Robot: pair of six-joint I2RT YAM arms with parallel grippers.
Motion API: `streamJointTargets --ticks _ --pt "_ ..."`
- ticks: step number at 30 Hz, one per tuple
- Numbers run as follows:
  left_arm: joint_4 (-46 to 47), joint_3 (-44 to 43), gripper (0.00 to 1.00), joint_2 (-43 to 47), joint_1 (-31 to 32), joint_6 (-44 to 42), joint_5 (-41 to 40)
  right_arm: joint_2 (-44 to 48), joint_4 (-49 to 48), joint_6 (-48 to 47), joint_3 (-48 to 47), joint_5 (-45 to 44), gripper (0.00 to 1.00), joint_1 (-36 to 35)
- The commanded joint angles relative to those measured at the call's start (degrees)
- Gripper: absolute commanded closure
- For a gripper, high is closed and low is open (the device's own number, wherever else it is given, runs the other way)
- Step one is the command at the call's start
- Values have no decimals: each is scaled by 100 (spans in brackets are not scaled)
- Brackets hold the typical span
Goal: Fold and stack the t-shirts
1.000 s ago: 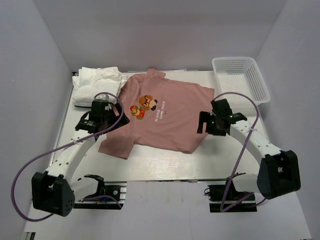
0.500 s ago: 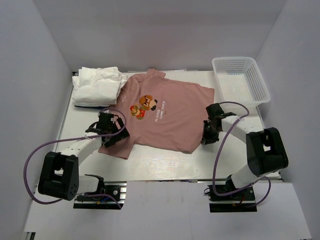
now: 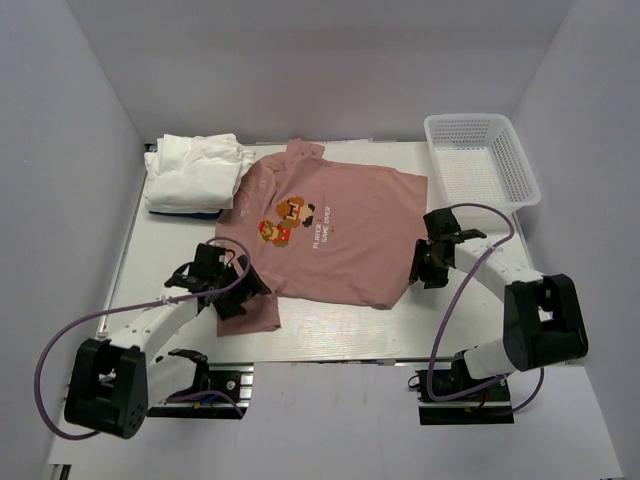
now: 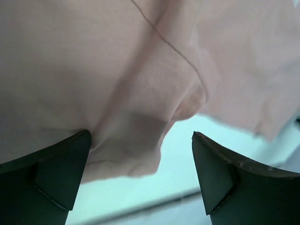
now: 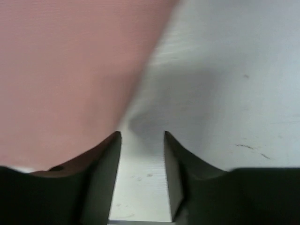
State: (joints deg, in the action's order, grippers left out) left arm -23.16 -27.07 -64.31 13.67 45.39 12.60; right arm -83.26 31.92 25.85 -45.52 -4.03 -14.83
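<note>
top external view has the pink t-shirt (image 3: pixel 340 235) spread print-up across the middle of the table (image 3: pixel 340 328), its hem toward the right edge. the white folded t-shirts (image 3: pixel 195 175) sit stacked at the far left corner, and a mesh basket (image 3: pixel 522 172) stands at the far right corner. i judge the fold has barely begun: the shirt lies flat, and both my hands are down at its near side looking for a hold.

my left hand (image 3: pixel 235 290) is at the sleeve that sticks out toward the near edge. in the left wrist view its fingers (image 4: pixel 51 168) stand wide apart. the sleeve's stitched cloth bunches between them and brushes one finger, but nothing is pinched.

my right hand (image 3: pixel 422 272) is at the near hem corner. in the right wrist view it is only narrowly parted, with bare table showing in the gap. the pink edge lies against one finger (image 5: pixel 105 168), not between the two. so neither hand has hold of the shirt.

next, as i read it, the right hand should shift sideways over that edge, and both should pinch cloth. then they lift together and carry the near side over toward the far edge. if the right hand clamps where it is, i expect it would catch only table.
</note>
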Motion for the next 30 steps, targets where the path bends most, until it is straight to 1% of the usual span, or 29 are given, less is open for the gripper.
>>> streamJointTargets --ticks 1,3,5,7,8,9,10,11,14,15,16,17,18,19,20,21,25,27,30 --pt "-1831 125 0 556 171 146 751 407 -387 -194 -123 838 50 -11" --pt "-2358 -130 0 858 171 146 814 329 -458 -159 -177 930 44 -2" --pt "-2902 -631 0 1017 223 50 683 84 -441 -80 -291 975 43 -20" --pt "-3150 -1139 0 1017 224 -134 612 -223 -328 -10 -387 914 40 -20" --pt "-3264 -1299 0 1017 224 -205 612 -295 -223 -27 -414 800 40 -29" --pt "-3265 -1579 0 948 224 -301 612 -348 -126 25 -423 720 37 -3" --pt "-3265 -1695 0 947 224 -363 612 -366 -90 61 -423 624 37 -11" --pt "-3265 -1801 0 895 224 -416 560 -401 6 78 -388 240 36 6" --pt "-3029 -2091 0 772 224 -540 -63 -445 -141 61 -213 130 36 7" --pt "-2810 -2283 0 693 154 -592 -334 -506 -203 35 -195 183 41 -2" --pt "-2739 -2416 0 596 153 -592 -424 -533 -282 113 -160 253 60 -2" --pt "-2686 -2574 0 369 84 -662 -660 -559 -300 166 -124 115 72 -2" --pt "-2685 -2949 0 263 83 -663 -880 -533 -187 288 -98 -17 79 15" --pt "-2685 -3127 0 183 83 -663 -1117 -507 -125 359 -28 -393 85 67" --pt "-2685 -3259 0 121 83 -715 -1433 -385 -90 342 77 -640 93 94" --pt "-2590 -3487 0 34 83 -768 -1584 -357 -81 212 209 -730 100 155" --pt "-2422 -3945 0 -291 83 -909 -1901 -156 262 281 455 -924 100 480" --pt "-2509 -4138 0 -485 83 -961 -2059 221 393 289 700 -1011 100 691" --pt "-2562 -4201 0 -836 83 -961 -2060 809 586 246 825 -1047 100 937"
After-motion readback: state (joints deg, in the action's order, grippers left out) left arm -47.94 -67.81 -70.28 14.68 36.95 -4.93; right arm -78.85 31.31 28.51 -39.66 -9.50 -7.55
